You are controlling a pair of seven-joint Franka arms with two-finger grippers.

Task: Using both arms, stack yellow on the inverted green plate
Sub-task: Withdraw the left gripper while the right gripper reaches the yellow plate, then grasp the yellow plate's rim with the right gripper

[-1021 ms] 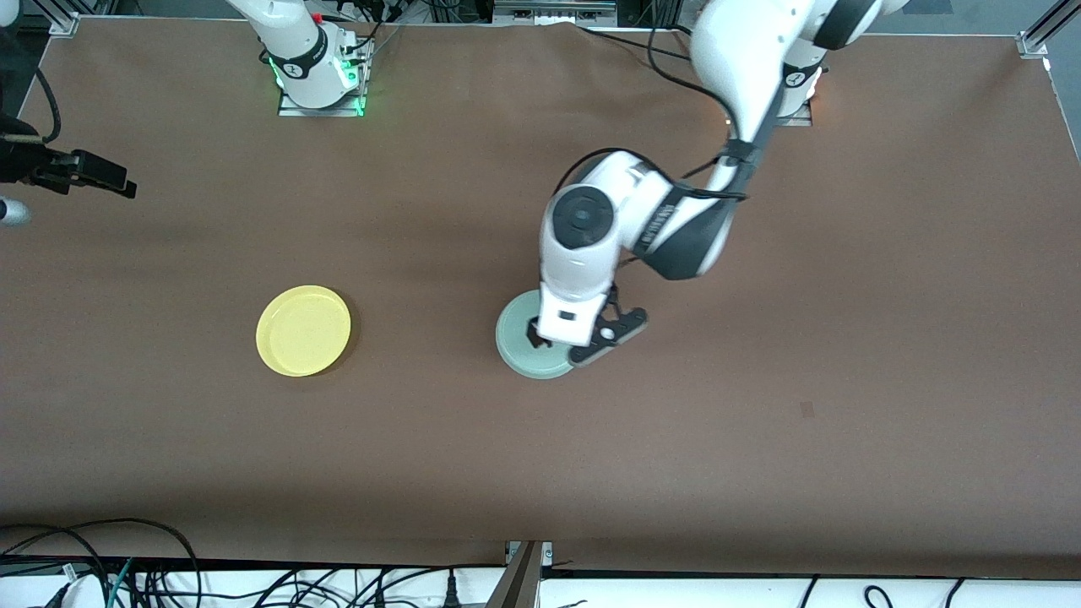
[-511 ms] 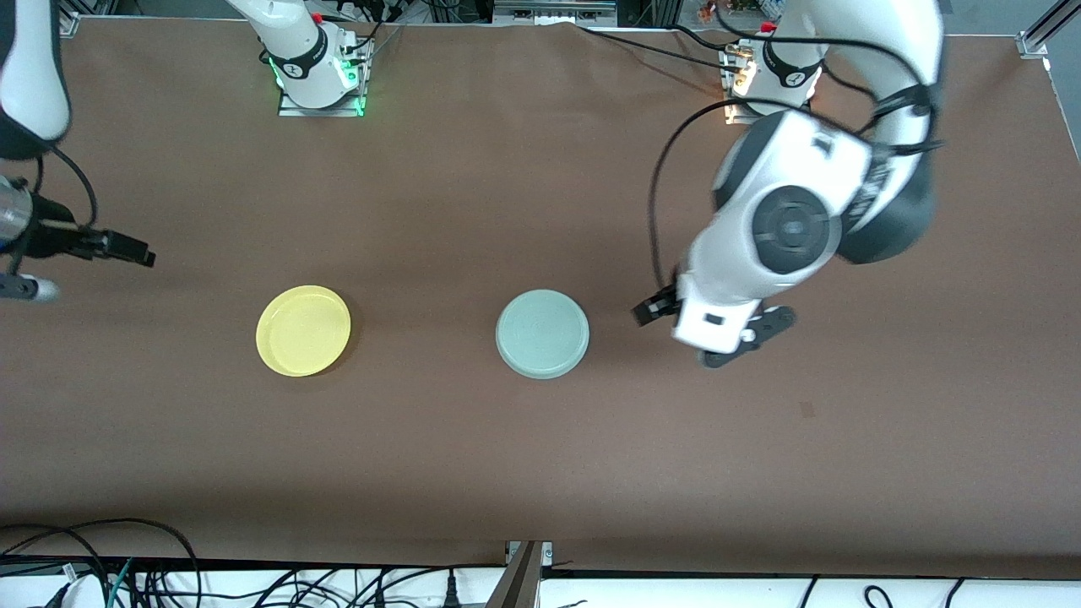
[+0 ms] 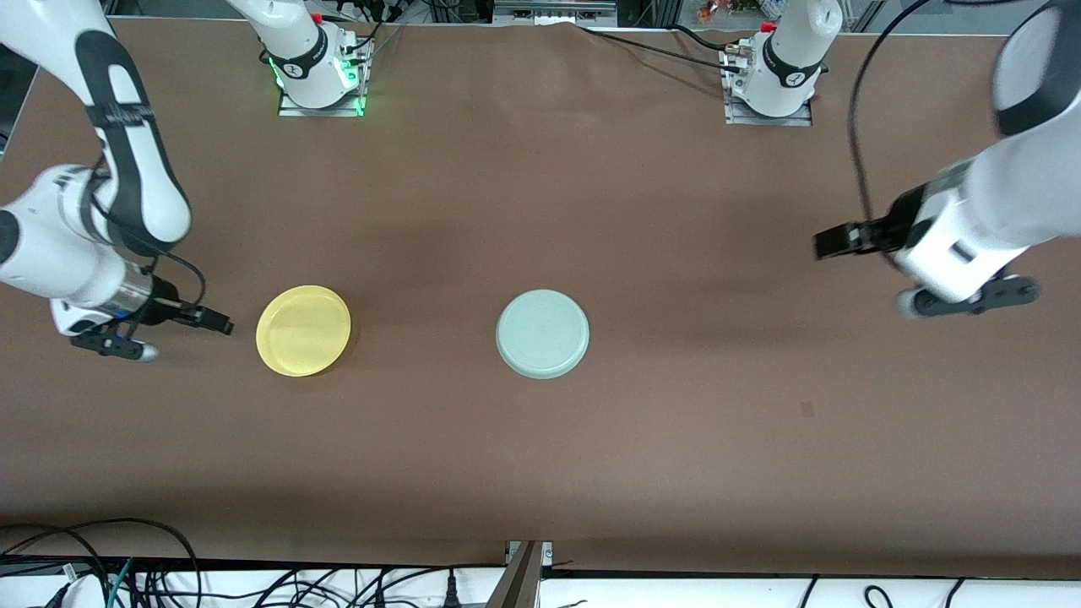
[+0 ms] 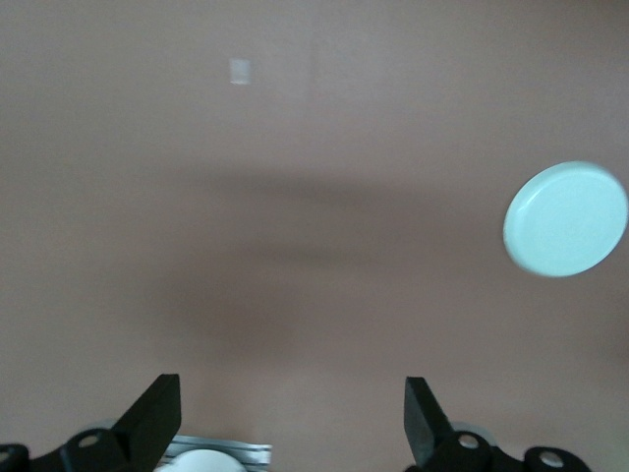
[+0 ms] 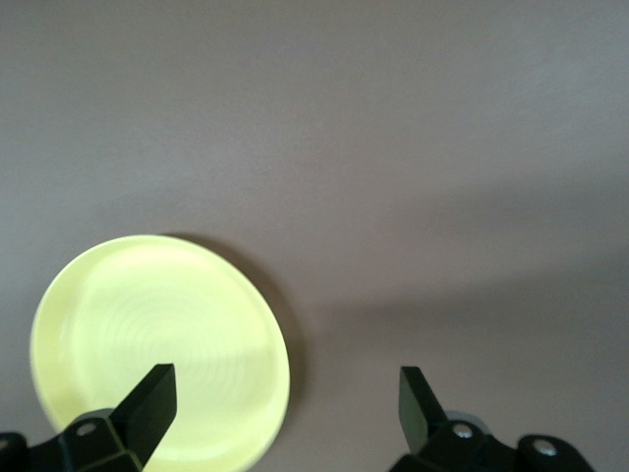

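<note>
Right end effector [image 3: 211, 322]: 2 black fingers spread apart with nothing between them, as the right wrist view shows [image 5: 285, 413]; it is low over the table [image 3: 540, 456] toward the right arm's end, just beside the yellow plate [image 3: 303, 330], with the fingertips pointing at the plate's rim. Left end effector [image 3: 832, 243]: 2 fingers likewise spread and empty in the left wrist view [image 4: 290, 423]; it is over bare table toward the left arm's end, well apart from both plates, and this arm is still drawing up and away from the green plate. Yellow plate: lies flat, rim up, hollow side showing, toward the right arm's end of the table; in the right wrist view [image 5: 162, 349] it sits partly between the spread fingers and just past them. Green plate [image 3: 542, 333]: lies flat near the table's middle, at about the same depth from the front camera as the yellow plate, its smooth ringed underside up, so it looks already inverted; it shows off to one edge of the left wrist view [image 4: 567, 218]. The 2 plates are well apart, not touching. Governing relation: the yellow plate is round, with no long axis, and the right arm is by far the nearer; the likely next move is a rim grasp from the right arm's end.
</note>
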